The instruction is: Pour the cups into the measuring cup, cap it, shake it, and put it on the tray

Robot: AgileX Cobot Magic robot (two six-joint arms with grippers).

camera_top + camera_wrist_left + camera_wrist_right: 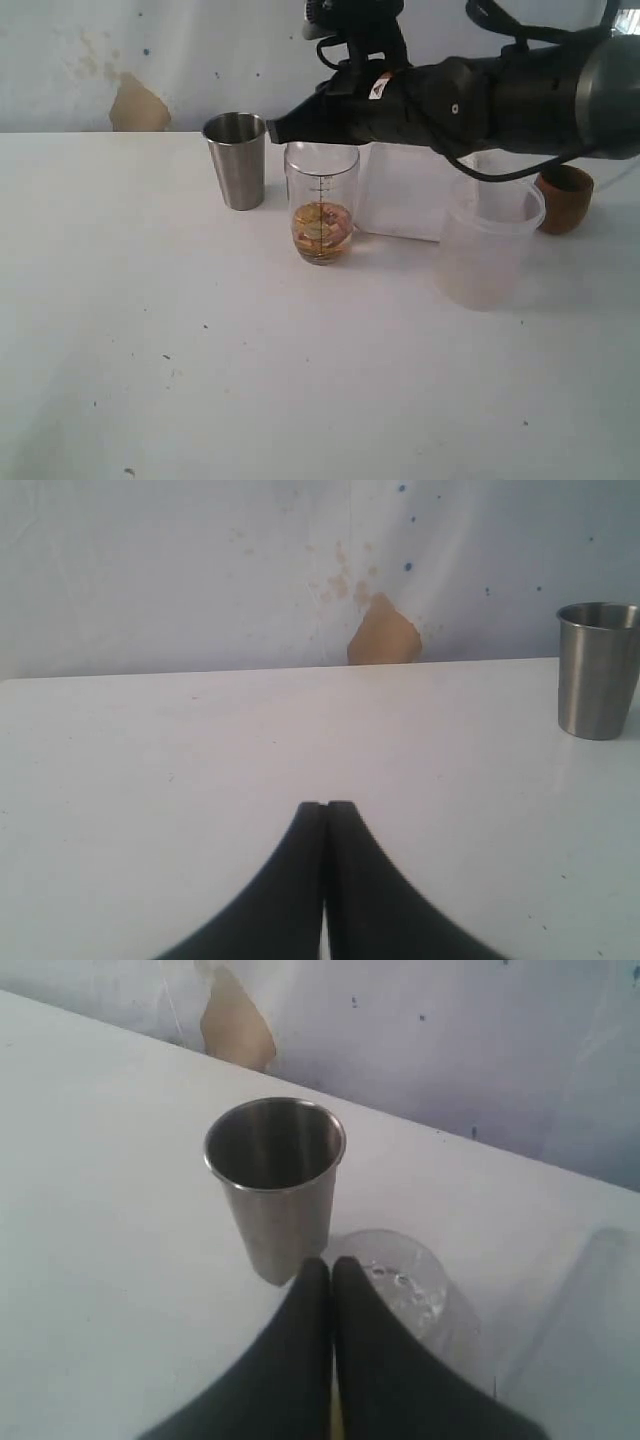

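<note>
Right gripper [272, 131] clenched, empty, hanging over measuring cup [321, 205] rim, tips toward steel tumbler [236, 160]. Likely working at the measuring cup's cap. Left gripper [325, 805] pinched closed, holding nothing, parked clear. Frosted container [490, 245] nearest, right of measuring cup. Measuring cup upright, capped, amber contents low inside. Steel tumbler upright just left of it. Tray [405, 195] just behind it; wooden cup [565, 198] farther right, beyond.

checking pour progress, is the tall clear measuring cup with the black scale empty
No, the tall clear measuring cup holds amber-brown contents in its lower part.
</note>
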